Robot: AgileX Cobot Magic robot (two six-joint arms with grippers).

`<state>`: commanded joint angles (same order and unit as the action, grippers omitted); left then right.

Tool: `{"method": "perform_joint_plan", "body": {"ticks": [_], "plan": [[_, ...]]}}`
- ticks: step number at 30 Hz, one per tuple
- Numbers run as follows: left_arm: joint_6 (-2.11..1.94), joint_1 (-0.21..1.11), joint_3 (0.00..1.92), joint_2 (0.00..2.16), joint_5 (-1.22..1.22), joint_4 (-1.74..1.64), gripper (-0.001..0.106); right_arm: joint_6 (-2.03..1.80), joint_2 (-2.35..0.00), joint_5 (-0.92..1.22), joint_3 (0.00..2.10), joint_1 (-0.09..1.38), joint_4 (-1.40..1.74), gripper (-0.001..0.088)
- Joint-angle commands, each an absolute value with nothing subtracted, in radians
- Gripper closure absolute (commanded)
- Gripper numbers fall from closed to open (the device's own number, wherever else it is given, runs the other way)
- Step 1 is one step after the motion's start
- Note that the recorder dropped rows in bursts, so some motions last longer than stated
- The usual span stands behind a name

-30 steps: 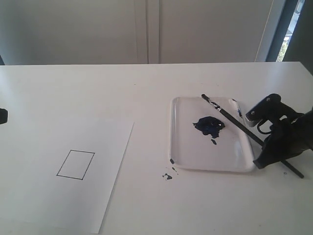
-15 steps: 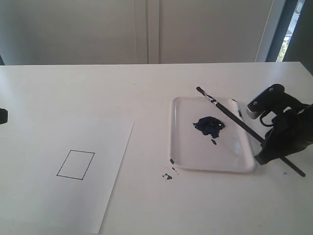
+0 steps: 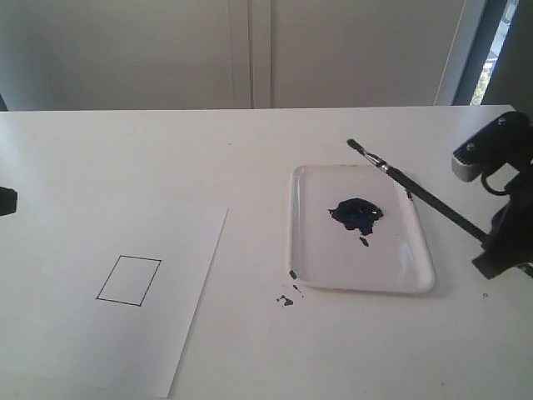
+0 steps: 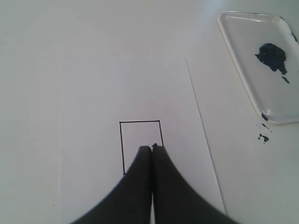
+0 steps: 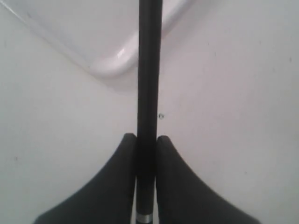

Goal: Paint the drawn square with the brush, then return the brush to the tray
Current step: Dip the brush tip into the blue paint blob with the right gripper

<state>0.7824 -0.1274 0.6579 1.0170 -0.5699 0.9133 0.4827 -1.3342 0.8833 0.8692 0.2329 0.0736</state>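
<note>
One tray (image 3: pixel 293 225) is seen on the white table (image 3: pixel 166 150), to the right of the middle in the exterior view. One dark blue paint blob (image 3: pixel 356 213) is held in it, towards its far half, and a couple of small drops (image 3: pixel 364 242) are found just beside the blob on the near side; the rest of the tray floor is glossy and bare. A few dark spatters (image 3: pixel 286 299) are scattered on the table just off the tray's near left corner.

One brush (image 3: pixel 425 197) is counted. It is carried by the right pincer (image 5: pixel 146 139), whose two fingers are closed narrowly on the black handle, a silver ring being visible on the handle behind the fingers. The brush is slanted across the tray's far right corner, with its bristle end out past the far rim, above the table. In the right wrist view the handle is seen passing over a rounded corner of the tray. Whether the tip touches anything cannot be told.

One paper sheet (image 3: pixel 100 333) is laid on the left near part of the table, well apart from the tray. One drawn square (image 3: pixel 129 281) is outlined on it in thin black, and its inside is white.

The left pincer (image 4: pixel 152 148) is held high above the table, well left of the square, its fingers pressed together with nothing between them
</note>
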Motion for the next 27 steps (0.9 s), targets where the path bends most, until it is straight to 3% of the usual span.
{"method": "perform_joint_plan", "body": {"ticks": [27], "plan": [[0.789, -0.127, 0.658, 1.049, -0.726, 0.956, 0.105, 0.119, -1.506, 0.973, 0.886, 0.461, 0.365, 0.0868]]}}
